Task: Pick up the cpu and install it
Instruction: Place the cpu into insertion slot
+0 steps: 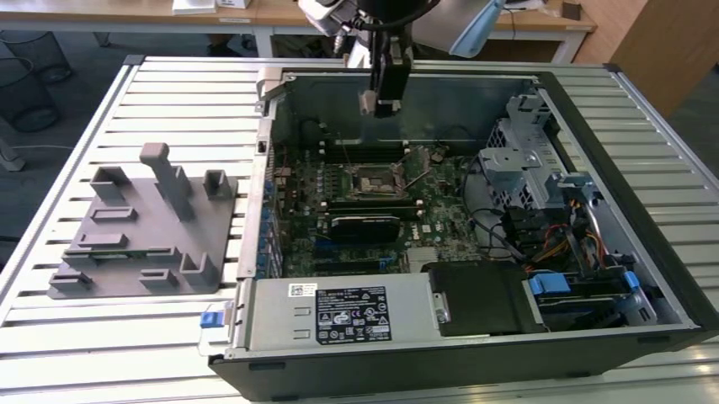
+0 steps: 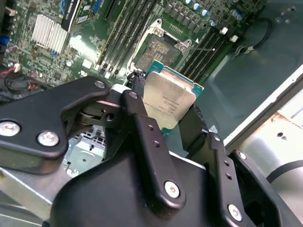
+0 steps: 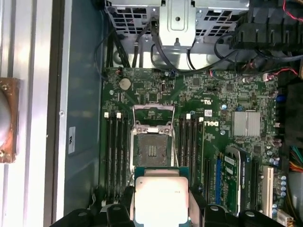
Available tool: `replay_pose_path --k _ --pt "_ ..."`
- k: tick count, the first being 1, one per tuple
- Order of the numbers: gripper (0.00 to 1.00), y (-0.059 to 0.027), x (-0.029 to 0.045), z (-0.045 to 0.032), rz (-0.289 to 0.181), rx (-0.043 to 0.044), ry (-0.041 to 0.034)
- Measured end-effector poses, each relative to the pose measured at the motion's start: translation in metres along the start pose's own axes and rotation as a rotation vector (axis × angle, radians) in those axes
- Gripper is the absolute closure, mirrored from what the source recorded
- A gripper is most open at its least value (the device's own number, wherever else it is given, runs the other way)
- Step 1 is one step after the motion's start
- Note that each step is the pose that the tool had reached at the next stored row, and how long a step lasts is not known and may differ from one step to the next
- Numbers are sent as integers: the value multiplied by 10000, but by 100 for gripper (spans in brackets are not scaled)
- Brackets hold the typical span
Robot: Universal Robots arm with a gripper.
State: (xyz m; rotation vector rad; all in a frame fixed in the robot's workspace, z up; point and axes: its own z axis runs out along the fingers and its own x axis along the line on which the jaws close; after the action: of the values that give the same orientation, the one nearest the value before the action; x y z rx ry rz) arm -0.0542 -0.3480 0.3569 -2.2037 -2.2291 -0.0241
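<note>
The cpu (image 2: 169, 97), a thin square chip with a silvery top and a green rim, is held by its opposite edges, with my gripper (image 2: 165, 108) shut on it. In the first wrist view the cpu (image 3: 161, 197) hangs just short of the open socket (image 3: 151, 150) on the green motherboard, whose metal frame is flipped up. The exterior view shows my gripper (image 1: 382, 103) high over the back part of the open computer case (image 1: 629, 219), above and behind the socket (image 1: 365, 183). The socket (image 2: 163, 51) lies bare beyond the chip.
A grey plastic fixture (image 1: 146, 227) with upright posts stands on the slatted table at the exterior view's left. Memory slots flank the socket. A drive cage and cables (image 1: 534, 168) fill the case's right side, and a power supply (image 1: 348, 313) sits at its front.
</note>
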Motion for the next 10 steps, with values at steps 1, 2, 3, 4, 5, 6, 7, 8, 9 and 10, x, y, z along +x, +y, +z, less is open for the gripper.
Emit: replay_pose_path --k 1,2,3,4,5,6,7,8,9,10 --pt "46 0 0 18 11 0 0" --pt "46 0 0 36 9 0 -1" --pt "46 0 0 54 -21 0 -1" --pt "46 -1 -1 71 -96 2 -1" --pt "46 -1 -1 90 -215 3 1" --pt "46 -1 -1 110 -364 5 2" --pt "46 -1 -1 128 -456 6 3" --pt "46 0 -2 145 -477 7 2" --pt "46 3 -2 164 -479 7 2" --pt "46 7 -2 182 -476 7 2"
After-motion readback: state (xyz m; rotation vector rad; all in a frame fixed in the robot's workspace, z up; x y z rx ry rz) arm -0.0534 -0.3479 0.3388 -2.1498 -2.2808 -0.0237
